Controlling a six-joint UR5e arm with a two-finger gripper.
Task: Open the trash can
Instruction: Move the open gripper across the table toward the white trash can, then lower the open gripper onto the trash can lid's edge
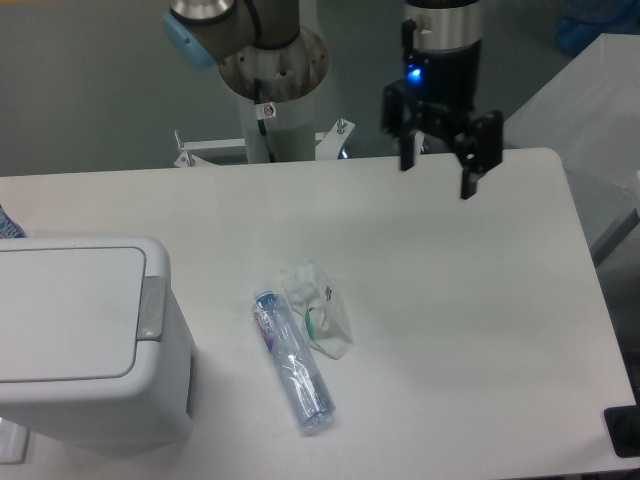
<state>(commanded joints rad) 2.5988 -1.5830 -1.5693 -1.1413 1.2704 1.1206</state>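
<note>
One large boxy white plastic trash can [85, 345] is sitting at the lower left of the frame, nearest the camera, its left side running off the edge of the picture. Its flat rectangular lid [65, 312] is lying closed, flush with the rounded body, and a small grey push-button tab [152, 307] is showing on the lid's right edge, facing the middle of the table.

Just right of the bin, near the lower centre of the frame, a clear crushed plastic bottle [293, 359] with a blue-and-pink label is lying on its side, angled from upper left to lower right. Close against its upper right side, a crumpled piece of transparent plastic wrapping [318, 308] with a green mark on it is resting on the tabletop; whether it is touching the bottle I cannot tell.

Both of these are lying on the broad white table [470, 330], which is filling most of the frame, with a small black object [623, 430] sitting at its lower right corner.

Farther back, at the upper right of centre, the black two-finger gripper [438, 178] is hanging above the far edge of the table, well apart from the trash can. Its fingers are standing spread wide with nothing between them, and a blue light is glowing on the wrist above. At the top centre of the frame, the grey arm base [272, 60] is standing on its pedestal behind the table.
</note>
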